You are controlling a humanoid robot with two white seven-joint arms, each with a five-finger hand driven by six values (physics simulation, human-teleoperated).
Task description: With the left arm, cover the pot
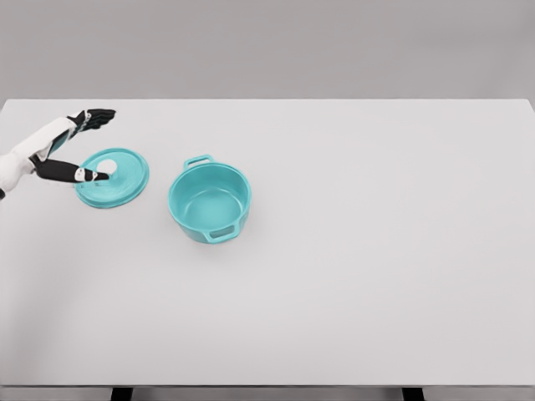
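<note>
Teal lid beside uncovered pot, left hand spread

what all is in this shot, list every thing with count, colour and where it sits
pot: one, teal, open and empty, on the table left of the middle, a handle at its far side and one at its near side
lid: one, teal with a white knob, lying flat on the table to the left of the pot, apart from it
table: one, white, fills most of the view; two dark legs show at the bottom edge
wall: grey, behind the table's far edge
left hand: one, black fingers on a white arm, comes in from the left edge; thumb reaches over the lid near its knob, the other fingers spread above and beyond, holding nothing
right arm: not in view
</note>
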